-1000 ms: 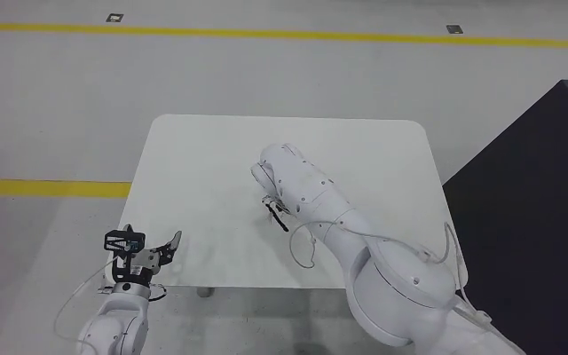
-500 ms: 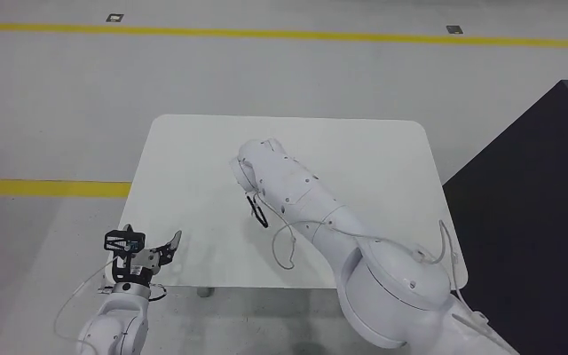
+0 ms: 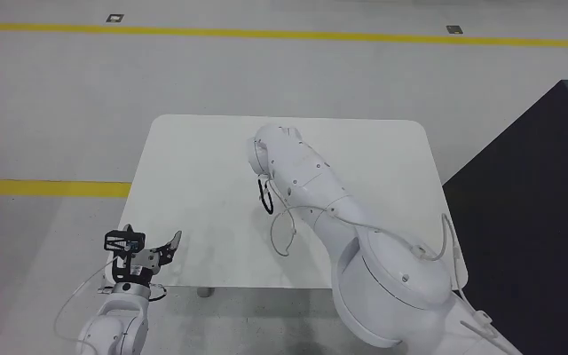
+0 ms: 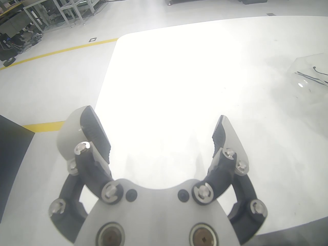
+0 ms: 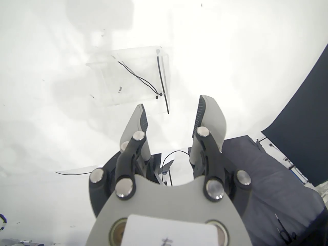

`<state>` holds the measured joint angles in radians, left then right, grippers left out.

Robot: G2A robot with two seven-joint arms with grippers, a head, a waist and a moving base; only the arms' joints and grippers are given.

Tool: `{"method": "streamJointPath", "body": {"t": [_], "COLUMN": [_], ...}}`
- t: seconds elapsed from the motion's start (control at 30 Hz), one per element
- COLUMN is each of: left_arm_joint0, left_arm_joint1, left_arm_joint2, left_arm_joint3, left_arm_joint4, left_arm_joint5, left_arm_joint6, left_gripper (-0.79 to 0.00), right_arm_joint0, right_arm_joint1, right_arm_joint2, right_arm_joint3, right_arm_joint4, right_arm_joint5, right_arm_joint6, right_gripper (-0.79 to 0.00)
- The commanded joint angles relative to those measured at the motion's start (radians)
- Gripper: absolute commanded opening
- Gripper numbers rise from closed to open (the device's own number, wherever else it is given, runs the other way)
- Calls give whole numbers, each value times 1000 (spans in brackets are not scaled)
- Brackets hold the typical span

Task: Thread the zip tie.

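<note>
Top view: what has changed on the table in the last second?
The right arm swung toward the table's left side, then back and a little farther from the robot; the right pincer is open, holding nothing. The left arm and the open left pincer stayed at the near left corner.

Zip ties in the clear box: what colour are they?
The zip ties are black, clearest in the right wrist view.
</note>
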<state>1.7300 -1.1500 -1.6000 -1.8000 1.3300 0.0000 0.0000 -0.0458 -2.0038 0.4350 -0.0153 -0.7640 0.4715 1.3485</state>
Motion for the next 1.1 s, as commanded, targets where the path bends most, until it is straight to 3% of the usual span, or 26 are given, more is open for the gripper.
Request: {"method": "streamJointPath", "body": {"t": [0.0, 0.1, 0.2, 0.27, 0.4, 0.43, 0.57, 0.6, 0.73, 0.97, 1.07], "left_arm_joint0": [0, 0, 0, 0, 0, 0, 0, 0, 0, 0, 0], "left_arm_joint1": [0, 0, 0, 0, 0, 0, 0, 0, 0, 0, 0], "left_arm_joint2": [0, 0, 0, 0, 0, 0, 0, 0, 0, 0, 0], "left_arm_joint3": [0, 0, 0, 0, 0, 0, 0, 0, 0, 0, 0], "left_arm_joint4": [0, 0, 0, 0, 0, 0, 0, 0, 0, 0, 0], "left_arm_joint5": [0, 0, 0, 0, 0, 0, 0, 0, 0, 0, 0], "left_arm_joint6": [0, 0, 0, 0, 0, 0, 0, 0, 0, 0, 0], "left_gripper": [0, 0, 0, 0, 0, 0, 0, 0, 0, 0, 0], "right_arm_joint0": [1, -5, -12, -13, -20, -17, -7, -2, 24, 78, 77], "right_arm_joint1": [1, 8, 19, 28, 49, 54, 72, 76, 84, 101, 106], "right_arm_joint2": [3, 7, 10, 12, 20, 24, 40, 45, 58, 76, 64], "right_arm_joint3": [15, 15, 15, 15, 15, 15, 12, 11, 15, 15, 15], "right_arm_joint4": [9, 17, 18, 20, 32, 41, 70, 81, 103, 133, 100], "right_arm_joint5": [-8, -13, -21, -25, -39, -59, -122, -151, -199, -498, -564], "right_arm_joint6": [8, 13, 22, 25, 39, 39, 18, 7, 11, 147, 187], "right_gripper": [-354, -351, -259, -289, -277, -369, -400, -773, -785, -785, -785]}}
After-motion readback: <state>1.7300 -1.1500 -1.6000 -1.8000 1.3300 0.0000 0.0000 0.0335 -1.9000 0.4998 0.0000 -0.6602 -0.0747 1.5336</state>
